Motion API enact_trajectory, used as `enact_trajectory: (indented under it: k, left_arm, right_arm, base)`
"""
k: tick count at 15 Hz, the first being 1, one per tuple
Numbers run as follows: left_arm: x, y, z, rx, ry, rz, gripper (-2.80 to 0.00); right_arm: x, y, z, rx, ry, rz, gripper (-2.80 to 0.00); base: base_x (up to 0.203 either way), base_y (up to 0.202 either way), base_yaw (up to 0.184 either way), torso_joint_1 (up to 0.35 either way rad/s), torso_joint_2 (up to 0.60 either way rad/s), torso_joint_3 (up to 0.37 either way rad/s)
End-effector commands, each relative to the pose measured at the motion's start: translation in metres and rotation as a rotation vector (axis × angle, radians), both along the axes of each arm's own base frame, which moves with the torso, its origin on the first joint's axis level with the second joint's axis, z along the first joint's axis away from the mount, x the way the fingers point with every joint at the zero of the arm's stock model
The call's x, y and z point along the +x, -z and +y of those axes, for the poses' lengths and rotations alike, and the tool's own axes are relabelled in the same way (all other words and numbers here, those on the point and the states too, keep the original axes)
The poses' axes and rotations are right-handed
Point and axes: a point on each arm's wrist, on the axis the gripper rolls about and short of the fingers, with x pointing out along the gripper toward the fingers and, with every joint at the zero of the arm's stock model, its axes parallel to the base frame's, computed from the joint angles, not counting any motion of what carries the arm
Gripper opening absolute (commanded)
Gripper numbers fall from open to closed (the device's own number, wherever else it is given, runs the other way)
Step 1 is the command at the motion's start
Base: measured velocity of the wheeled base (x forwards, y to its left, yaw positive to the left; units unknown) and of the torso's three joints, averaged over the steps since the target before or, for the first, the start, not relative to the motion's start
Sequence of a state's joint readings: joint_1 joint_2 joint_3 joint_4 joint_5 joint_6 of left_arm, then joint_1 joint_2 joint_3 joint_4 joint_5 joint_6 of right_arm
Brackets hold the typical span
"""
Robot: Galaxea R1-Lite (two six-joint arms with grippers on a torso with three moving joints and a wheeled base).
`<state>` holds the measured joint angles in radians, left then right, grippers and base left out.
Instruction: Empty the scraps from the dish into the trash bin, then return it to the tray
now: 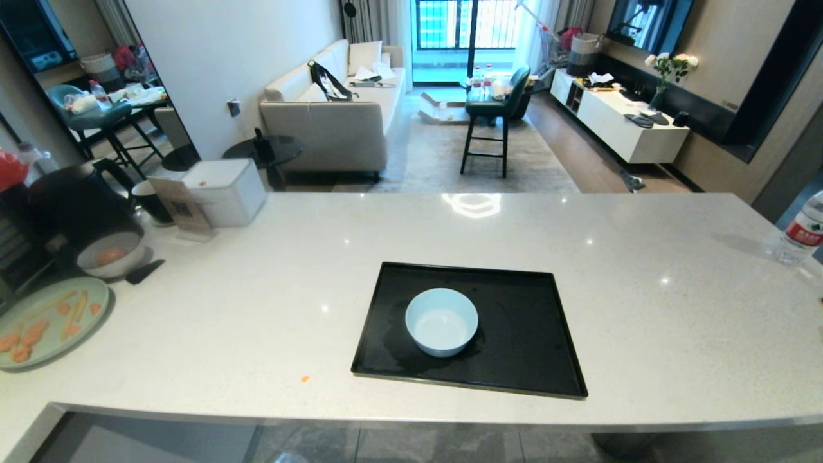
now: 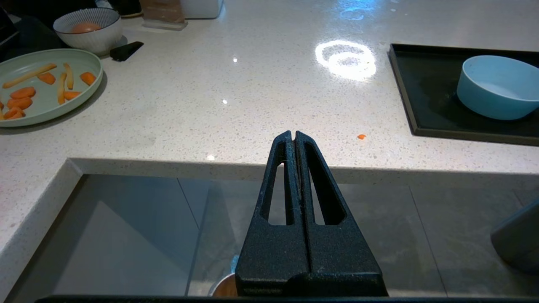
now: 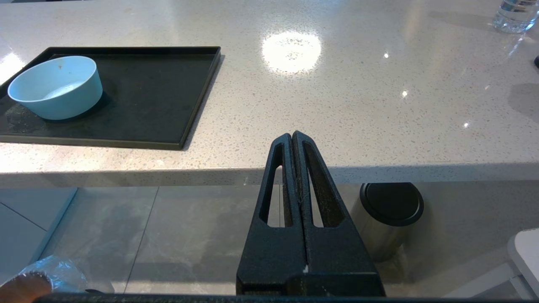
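Observation:
The pale blue dish point(image 1: 441, 321) stands upright left of centre on the black tray point(image 1: 521, 360), in the middle of the white counter. Its inside looks bare; the scraps are out of view. Both wrist views show the dish point(image 2: 497, 86) point(image 3: 57, 86) on the tray point(image 2: 429, 105) point(image 3: 151, 92). My left gripper point(image 2: 293, 134) and right gripper point(image 3: 292, 134) hang shut and empty, level with the counter's near edge and off it; neither is in the head view. The trash bin's bag-lined rim point(image 3: 25, 284) peeks in on the floor below, and its coppery inside point(image 2: 223, 289) shows behind the left gripper.
A pale-green plate point(image 1: 45, 321) with orange and yellow pieces and a greyish-white bowl point(image 1: 109, 257) sit at the counter's left end. An orange crumb point(image 1: 305, 379) lies near the front edge. A steel cylinder with a black top point(image 3: 387, 219) stands under the counter. A water bottle point(image 1: 800, 235) is far right.

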<state>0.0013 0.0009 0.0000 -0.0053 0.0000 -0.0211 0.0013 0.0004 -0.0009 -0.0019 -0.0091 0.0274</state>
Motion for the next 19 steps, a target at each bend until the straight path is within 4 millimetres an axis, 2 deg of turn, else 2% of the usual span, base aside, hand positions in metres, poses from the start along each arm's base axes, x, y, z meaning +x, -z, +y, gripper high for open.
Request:
enact_trajectory:
  k: [1, 19]
  left_arm:
    - [-0.0001, -0.0001, 0.0000, 0.000, 0.000, -0.002, -2.80]
    - [-0.0001, -0.0001, 0.0000, 0.000, 0.000, -0.002, -2.80]
  right_arm:
    - [0.0000, 0.0000, 0.0000, 0.000, 0.000, -0.001, -2.80]
    - [-0.0001, -0.0003, 0.0000, 0.011, 0.001, -0.002, -2.80]
  base:
    - [0.000, 0.000, 0.000, 0.000, 0.00, 0.000]
    - [0.000, 0.000, 0.000, 0.000, 0.00, 0.000]
